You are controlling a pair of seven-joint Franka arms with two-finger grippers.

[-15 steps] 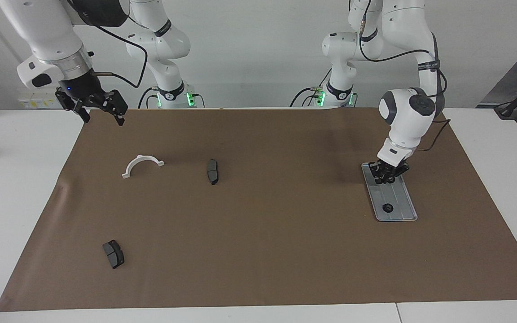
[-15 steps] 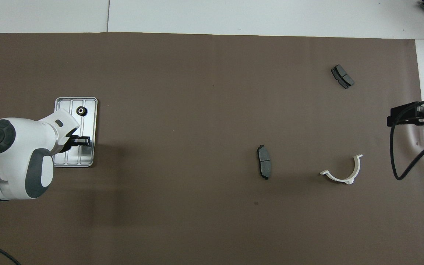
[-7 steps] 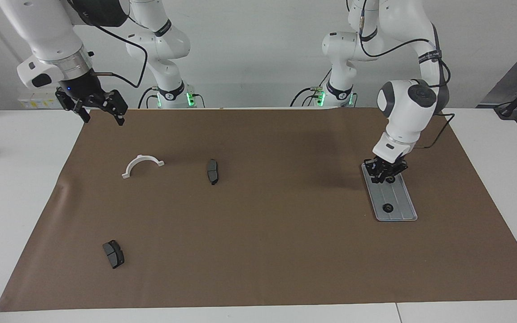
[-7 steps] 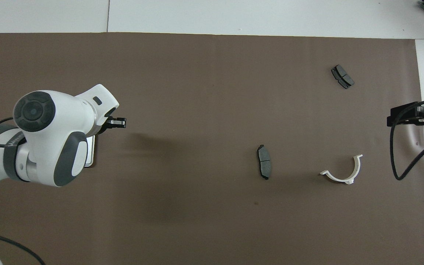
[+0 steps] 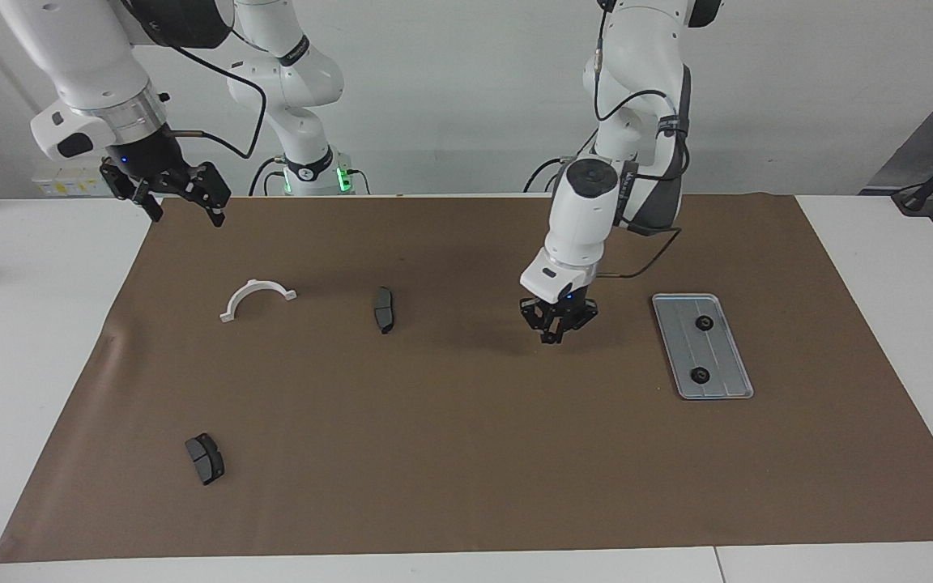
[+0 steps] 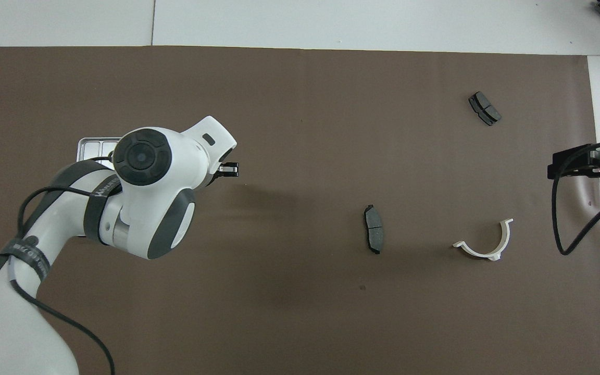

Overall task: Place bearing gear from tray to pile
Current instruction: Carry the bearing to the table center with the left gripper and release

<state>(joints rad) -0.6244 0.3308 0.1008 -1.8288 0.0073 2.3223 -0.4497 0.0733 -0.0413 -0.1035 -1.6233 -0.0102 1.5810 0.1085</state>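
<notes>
The left gripper (image 5: 557, 330) has moved away from the tray (image 5: 730, 356). A moment ago it was low over the end of the tray nearer to the robots. Now it hangs over the brown mat (image 5: 466, 453), between the tray and the closest brake pad (image 5: 384, 309). Its fingertips are slightly apart. I cannot tell if a gear is pinched between them.

Two small dark gears lie on the tray, one at the end nearer to the robots (image 5: 704, 323) and one at the farther end (image 5: 700, 375). They are apart from each other.

The pile is toward the right arm's end of the table: the brake pad, a white half-ring (image 5: 258, 298) and a second brake pad (image 5: 205, 458) much farther from the robots.

The right gripper (image 5: 183, 198) waits up in the air over the mat's corner, with its fingers apart.

A gear like this is probably hard metal, light, and smooth enough to slip. It will not bend or break. Being round, it may roll if it is dropped on its edge. I think the best hold is from straight above, pinching across its outer rim, with the fingers going down into the tray's grooves.
</notes>
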